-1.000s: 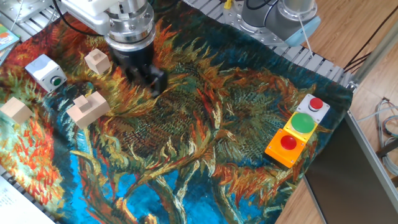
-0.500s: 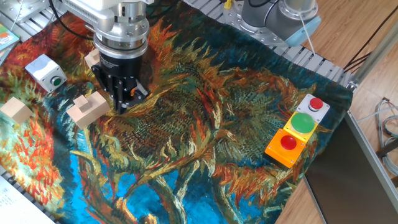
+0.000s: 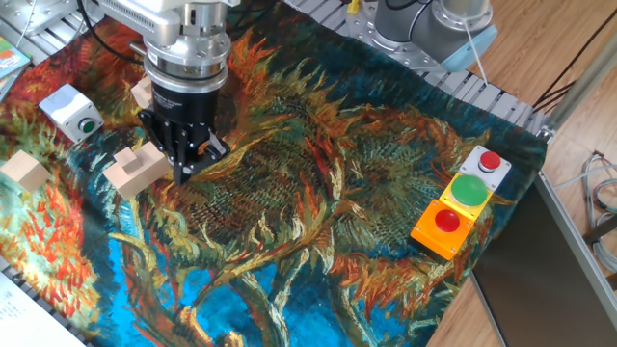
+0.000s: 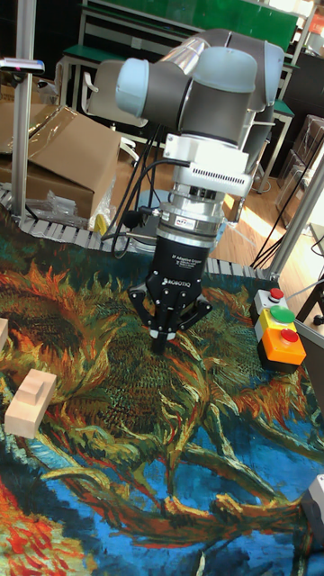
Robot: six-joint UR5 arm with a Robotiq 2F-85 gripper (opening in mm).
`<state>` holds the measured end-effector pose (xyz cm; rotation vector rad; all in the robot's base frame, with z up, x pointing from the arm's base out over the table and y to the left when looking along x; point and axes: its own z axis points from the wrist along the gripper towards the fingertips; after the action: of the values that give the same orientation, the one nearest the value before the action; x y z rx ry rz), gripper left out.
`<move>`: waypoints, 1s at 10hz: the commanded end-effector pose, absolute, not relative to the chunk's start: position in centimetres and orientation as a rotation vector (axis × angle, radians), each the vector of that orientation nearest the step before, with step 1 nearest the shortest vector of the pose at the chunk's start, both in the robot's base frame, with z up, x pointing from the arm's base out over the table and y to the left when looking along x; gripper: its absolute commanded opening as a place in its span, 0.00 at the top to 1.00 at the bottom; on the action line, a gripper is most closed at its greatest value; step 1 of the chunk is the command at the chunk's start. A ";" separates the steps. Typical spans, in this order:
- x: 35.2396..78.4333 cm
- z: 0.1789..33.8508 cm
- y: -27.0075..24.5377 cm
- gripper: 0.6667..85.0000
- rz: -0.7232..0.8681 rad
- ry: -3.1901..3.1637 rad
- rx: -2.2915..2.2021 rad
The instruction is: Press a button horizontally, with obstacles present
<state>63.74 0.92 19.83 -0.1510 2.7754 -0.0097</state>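
The button (image 3: 88, 124) is a small green disc on the side of a white-and-grey box (image 3: 66, 104) at the far left of the cloth. Of the obstacles, a notched wooden block (image 3: 137, 169) (image 4: 30, 400) lies just left of my gripper (image 3: 182, 166) (image 4: 159, 342). A small cube (image 3: 24, 171) sits nearer the left edge. Another cube (image 3: 143, 93) is half hidden behind the gripper body. The gripper points down at the cloth, with its fingers shut together on nothing. Its tip is to the right of the button box, with the notched block roughly between them.
A stack of three button boxes, red on white (image 3: 490, 162), green on yellow (image 3: 469, 190) and red on orange (image 3: 446, 222), stands at the right edge of the painted cloth (image 3: 318, 212). Cardboard boxes (image 4: 63, 157) and a roller rail lie behind the table.
The gripper has moved left and down from beside the upper cube to just right of the notched block. Over the last half second it only edged slightly left.
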 end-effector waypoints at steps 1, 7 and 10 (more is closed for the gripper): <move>64.0 19.9 0.6 0.99 -0.033 2.763 -0.184; 60.8 18.8 1.5 0.99 0.038 2.893 -0.128; 58.9 18.5 -0.8 0.99 -0.082 2.973 -0.110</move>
<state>60.95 -0.24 18.73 -0.1642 2.8909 -0.0682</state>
